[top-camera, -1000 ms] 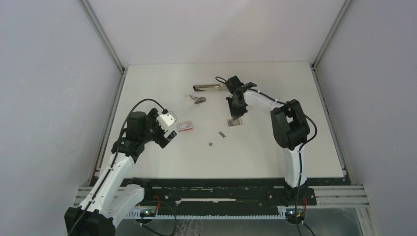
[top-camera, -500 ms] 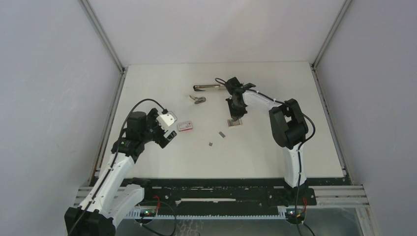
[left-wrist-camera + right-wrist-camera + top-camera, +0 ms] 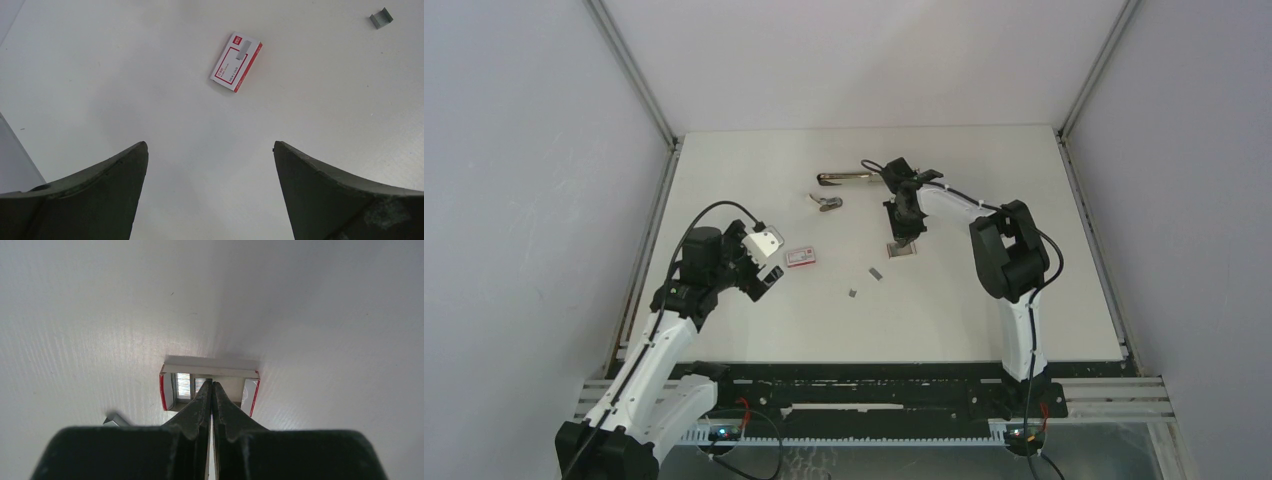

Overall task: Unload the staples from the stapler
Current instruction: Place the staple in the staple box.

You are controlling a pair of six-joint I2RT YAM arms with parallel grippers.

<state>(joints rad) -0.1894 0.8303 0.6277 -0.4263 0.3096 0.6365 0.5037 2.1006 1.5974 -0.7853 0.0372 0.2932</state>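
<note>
Two short grey strips of staples [image 3: 875, 272] [image 3: 852, 293] lie loose mid-table; one strip [image 3: 381, 20] shows in the left wrist view and one [image 3: 116, 419] in the right wrist view. The long thin stapler [image 3: 844, 178] lies at the back, beside the right arm's wrist. My right gripper [image 3: 905, 230] [image 3: 212, 385] is shut with nothing visible between its fingers, its tips just over an open red-and-white tray [image 3: 901, 249] [image 3: 252, 396] holding shiny staple rows [image 3: 183, 386]. My left gripper [image 3: 769, 268] [image 3: 210, 145] hangs open and empty, short of the closed red-and-white box [image 3: 801, 258] [image 3: 236, 62].
A small grey metal piece [image 3: 827, 202] lies in front of the stapler. The white table [image 3: 984, 310] is walled on the left, back and right. The arm bases and a black rail [image 3: 854, 385] line the near edge.
The right arm's elbow has drifted slightly left while its shut gripper stays over the open tray. The left arm has not moved.
</note>
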